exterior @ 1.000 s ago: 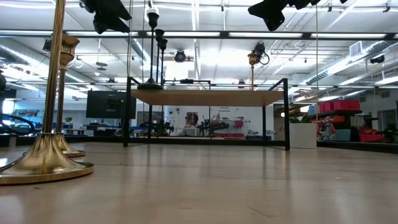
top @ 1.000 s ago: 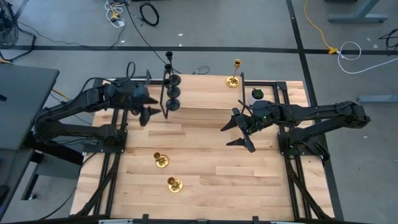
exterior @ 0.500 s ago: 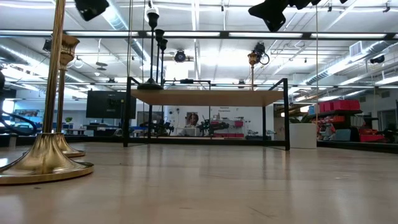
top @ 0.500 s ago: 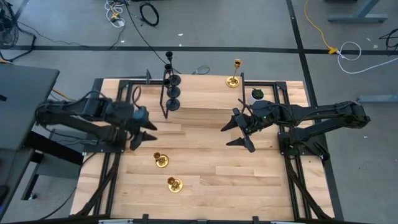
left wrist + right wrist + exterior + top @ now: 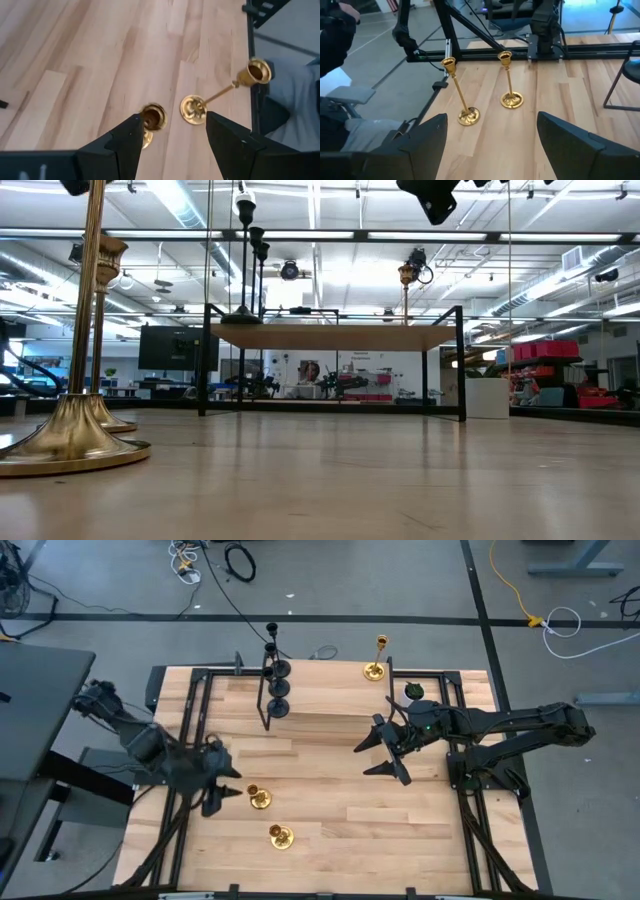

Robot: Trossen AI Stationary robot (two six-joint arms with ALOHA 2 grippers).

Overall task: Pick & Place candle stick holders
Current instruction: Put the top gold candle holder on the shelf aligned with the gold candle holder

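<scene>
Two gold candle stick holders [image 5: 259, 798] [image 5: 280, 836] stand upright on their round bases on the table's near left part. A third gold one [image 5: 376, 668] and three black ones [image 5: 276, 688] stand on a raised wooden shelf [image 5: 330, 700] at the far side. My left gripper [image 5: 226, 797] is open and empty, just left of the nearer-to-shelf gold holder, whose cup [image 5: 152, 117] shows between its fingers without touching. My right gripper [image 5: 385, 750] is open and empty, hovering over the table's right middle; its wrist view shows both gold holders [image 5: 462, 95] [image 5: 509, 80].
A small white pot with a green plant [image 5: 413, 692] stands at the shelf's right end. The shelf's black frame [image 5: 330, 320] stands across the far table. Bare wood lies between the two grippers and toward the near edge.
My left gripper has gone from beside the black holders on the shelf toward the table's near edge, and now sits next to the gold holder on the table. No holder has moved.
</scene>
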